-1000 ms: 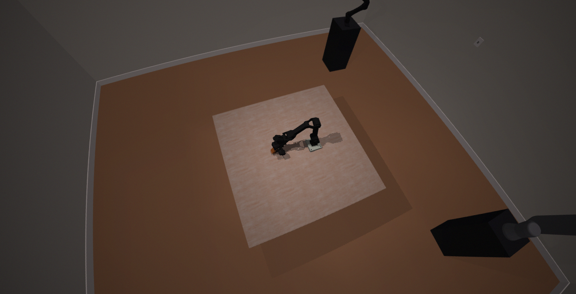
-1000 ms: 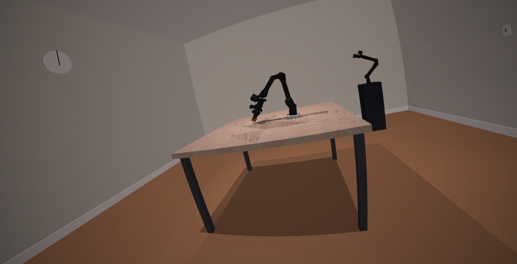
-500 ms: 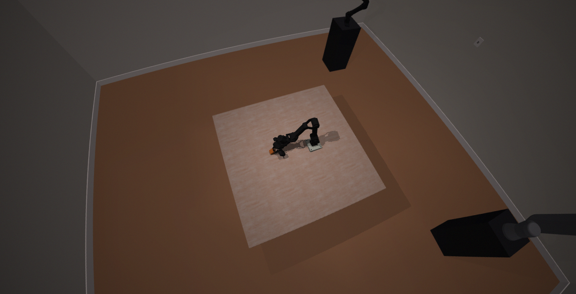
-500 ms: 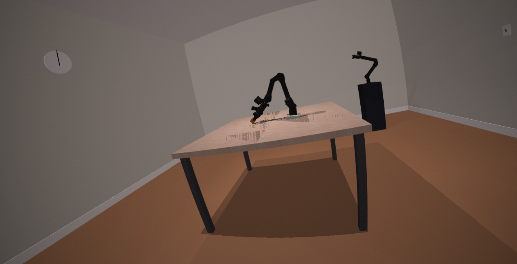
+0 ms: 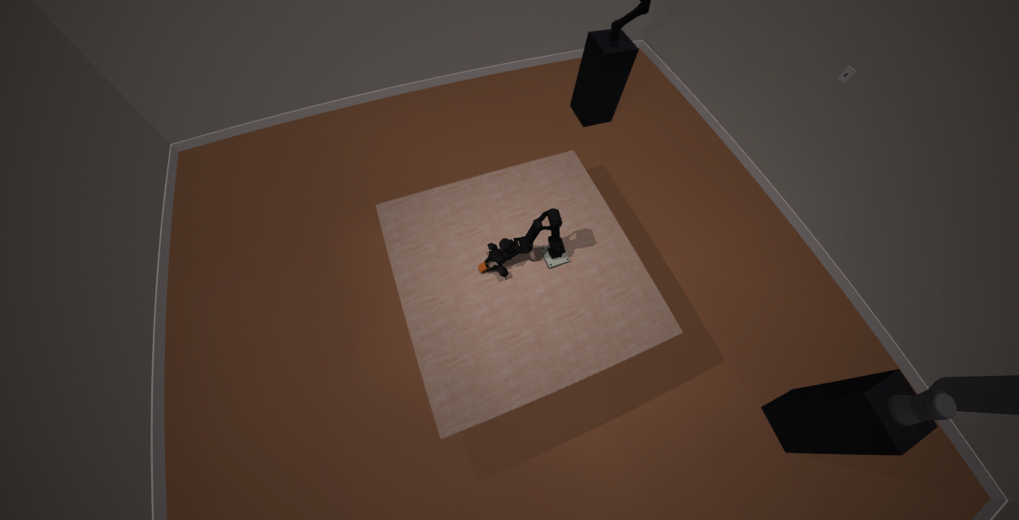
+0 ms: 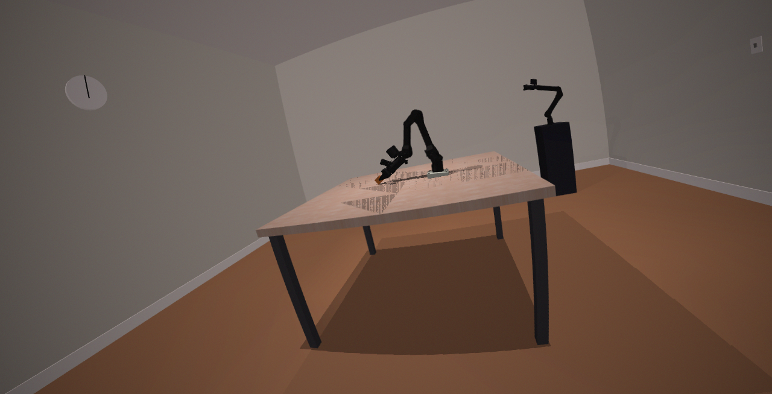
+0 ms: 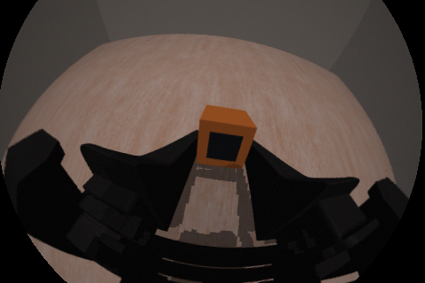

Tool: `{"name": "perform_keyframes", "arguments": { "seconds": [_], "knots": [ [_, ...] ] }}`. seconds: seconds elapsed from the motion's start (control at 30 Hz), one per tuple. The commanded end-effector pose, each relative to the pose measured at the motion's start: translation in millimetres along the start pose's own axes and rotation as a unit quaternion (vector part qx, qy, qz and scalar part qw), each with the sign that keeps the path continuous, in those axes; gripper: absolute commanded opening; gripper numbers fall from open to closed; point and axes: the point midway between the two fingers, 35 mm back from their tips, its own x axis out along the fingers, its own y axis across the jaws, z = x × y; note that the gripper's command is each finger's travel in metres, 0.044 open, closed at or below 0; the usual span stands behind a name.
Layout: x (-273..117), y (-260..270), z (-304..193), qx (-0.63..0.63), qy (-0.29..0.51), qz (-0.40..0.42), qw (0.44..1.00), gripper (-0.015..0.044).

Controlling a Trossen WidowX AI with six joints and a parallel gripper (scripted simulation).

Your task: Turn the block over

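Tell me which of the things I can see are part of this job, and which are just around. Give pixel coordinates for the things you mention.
Part of the job:
- orange block with a dark square [image 5: 482, 267] [image 6: 378, 180] [image 7: 225, 146]
- gripper [image 5: 486, 266] [image 6: 380, 177] [image 7: 222, 138], shut on the block
- table [image 5: 570, 331] [image 6: 458, 192] [image 7: 155, 80]

Just around:
- second arm [image 5: 646, 3] [image 6: 560, 93] on a dark pedestal [image 5: 605, 78] [image 6: 564, 159]
- wall clock [image 6: 97, 94]

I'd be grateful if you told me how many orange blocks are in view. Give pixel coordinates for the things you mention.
1: the orange block [image 5: 482, 267] [image 6: 378, 180] [image 7: 227, 125] is held between the fingers of the claw [image 5: 489, 267] [image 6: 380, 178] [image 7: 222, 138], over the table [image 5: 563, 346] [image 6: 447, 197] [image 7: 146, 71]. Any behind the arm could be hidden.
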Motion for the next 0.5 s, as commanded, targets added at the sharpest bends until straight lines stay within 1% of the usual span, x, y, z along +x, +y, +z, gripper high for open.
{"name": "perform_keyframes", "arguments": {
  "seconds": [0.0,0.13,0.47],
  "knots": [
    [-1.4,0.6,1.8,0.002,-0.013,0.002,1.000,0.0000],
    [-2.9,0.6,3.5,0.002,-0.026,0.002,1.000,0.0000],
    [-2.9,0.6,3.5,0.002,-0.026,0.002,1.000,0.0000]
  ]
}}
